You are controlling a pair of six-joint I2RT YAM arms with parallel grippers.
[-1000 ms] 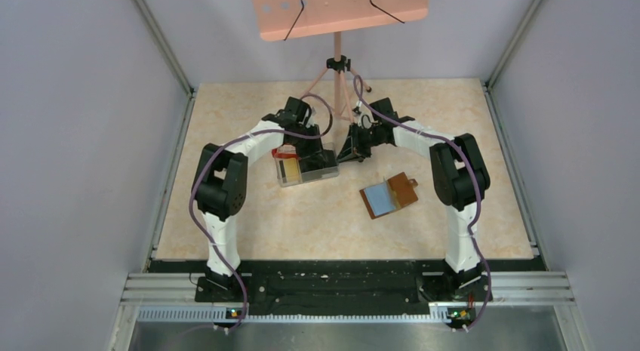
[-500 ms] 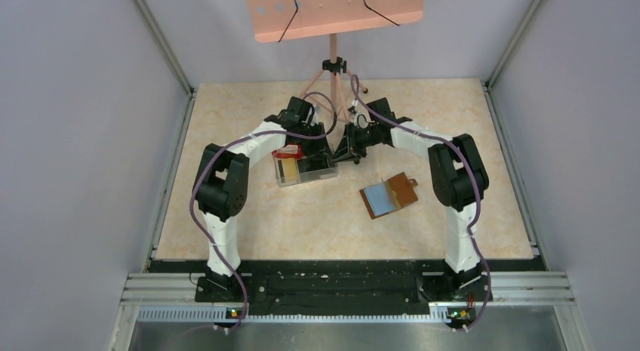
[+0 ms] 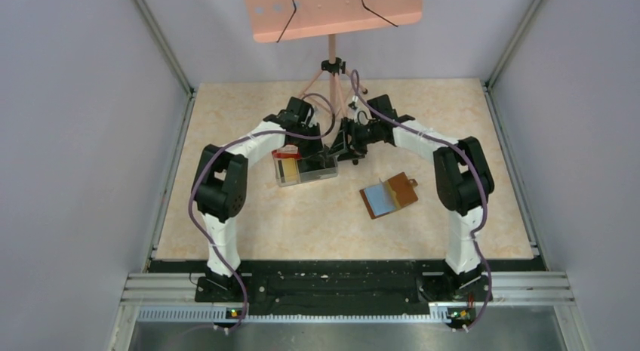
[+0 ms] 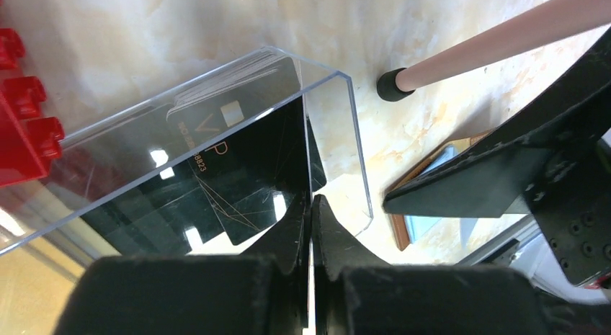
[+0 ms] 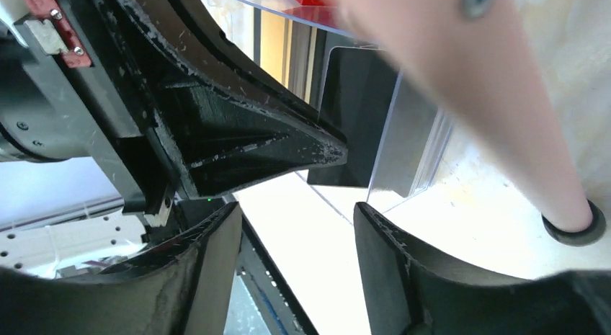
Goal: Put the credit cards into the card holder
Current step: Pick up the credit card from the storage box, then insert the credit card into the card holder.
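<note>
A clear box (image 3: 306,170) holds the credit cards: a black one (image 4: 238,169) and a tan-yellow one (image 3: 287,170). My left gripper (image 4: 310,205) is shut on a black card at the box's right end. In the top view the left gripper (image 3: 326,158) is at that same end. My right gripper (image 3: 340,151) hovers just beyond it; its jaws (image 5: 297,227) are open and hold nothing. The card holder (image 3: 404,188) lies open to the right, a blue card (image 3: 380,201) on its near half.
A small red tray (image 3: 285,152) sits at the box's far left corner. A pink stand's leg (image 5: 461,97) and rubber foot (image 4: 393,86) rest on the table just behind both grippers. The stand's pink plate (image 3: 332,11) hangs over the table's back edge.
My left gripper has closed on a black card. My right gripper has opened and risen slightly. The box has not moved.
</note>
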